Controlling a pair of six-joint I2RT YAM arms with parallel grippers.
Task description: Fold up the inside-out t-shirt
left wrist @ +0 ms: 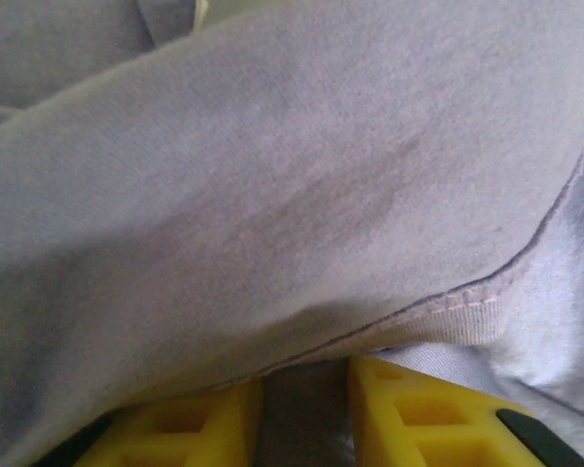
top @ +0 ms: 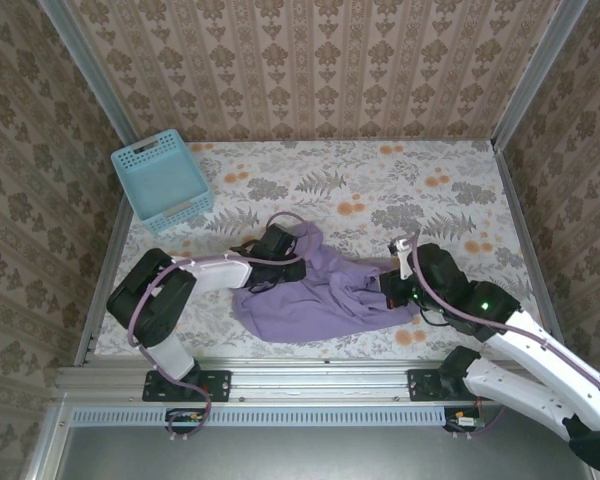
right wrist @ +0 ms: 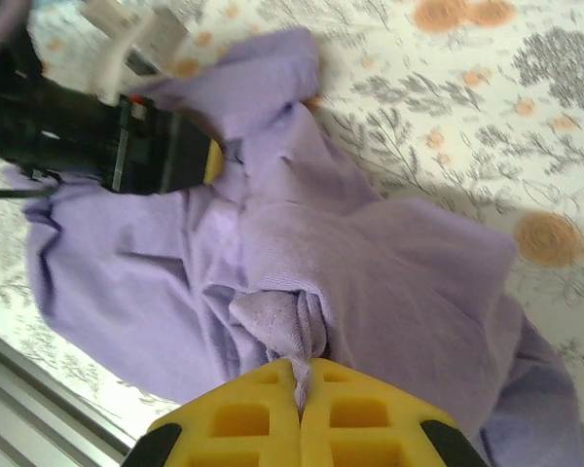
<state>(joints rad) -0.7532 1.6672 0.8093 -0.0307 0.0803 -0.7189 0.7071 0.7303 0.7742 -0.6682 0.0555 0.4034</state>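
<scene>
1. Left gripper [left wrist: 304, 385]: the 2 yellow fingers [left wrist: 423, 413] stood a little apart, with nothing held between them and the inside-out t-shirt [top: 315, 297] beyond the gap. A stitched hem ran across just above the fingertips. The fingers were part open, not pad against pad.

2. Right gripper [right wrist: 300, 377]: the 2 yellow fingers [right wrist: 241, 420] were pressed together. A narrow twisted pleat of lavender cloth was clamped in the seam between them and rose from the fingertips.

3. Left arm [top: 212, 272]: it lay low across the table [top: 380, 180] from its base and pointed right. Its wrist sat at the garment's upper left edge, with the fingertips buried in the cloth.

4. Right arm [top: 525, 340]: it reached left from its base, elbow raised. Its wrist met the garment's right edge.

5. Garment position: the t-shirt lay crumpled on the flowered table near the front edge, between the 2 grippers and touching both. A light-blue basket [top: 163, 178] stood well apart at the far left corner.
</scene>
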